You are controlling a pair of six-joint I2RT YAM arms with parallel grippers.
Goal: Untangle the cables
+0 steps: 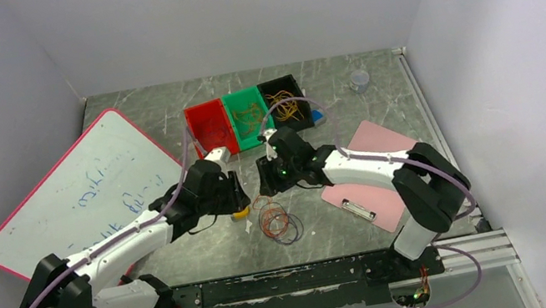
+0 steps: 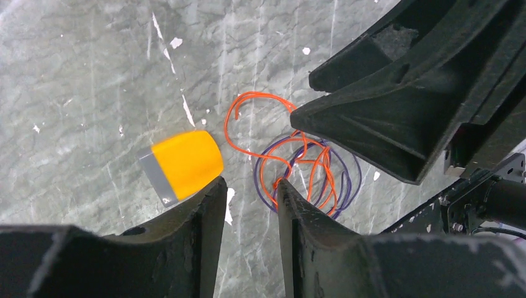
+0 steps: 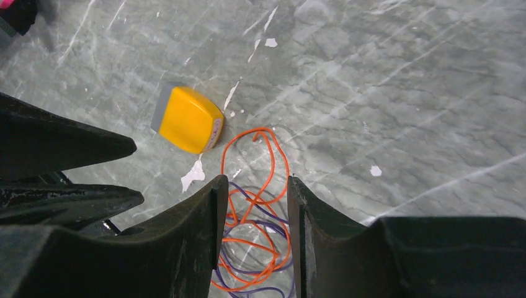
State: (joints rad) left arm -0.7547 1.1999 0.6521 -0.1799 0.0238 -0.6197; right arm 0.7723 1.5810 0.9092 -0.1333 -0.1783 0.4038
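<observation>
Scuffed marbled grey table (image 1: pixel 377 89), thin looped cables (image 1: pixel 278 219)

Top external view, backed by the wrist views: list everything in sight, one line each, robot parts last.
cables: one tangle, orange and purple, on the table in front of both grippers
yellow block: one, yellow with a grey end, just left of the cables
bins: three in a row at the back, red bin, green bin, black bin; loose wires in the green and black ones
whiteboard: one, white, pink rim, far left
clipboard: one, pink, right side, partly under the right arm
cup: one, pale, back right
table: one, grey marbled
left gripper: open, empty, beside the block
right gripper: open, above the cables
</observation>
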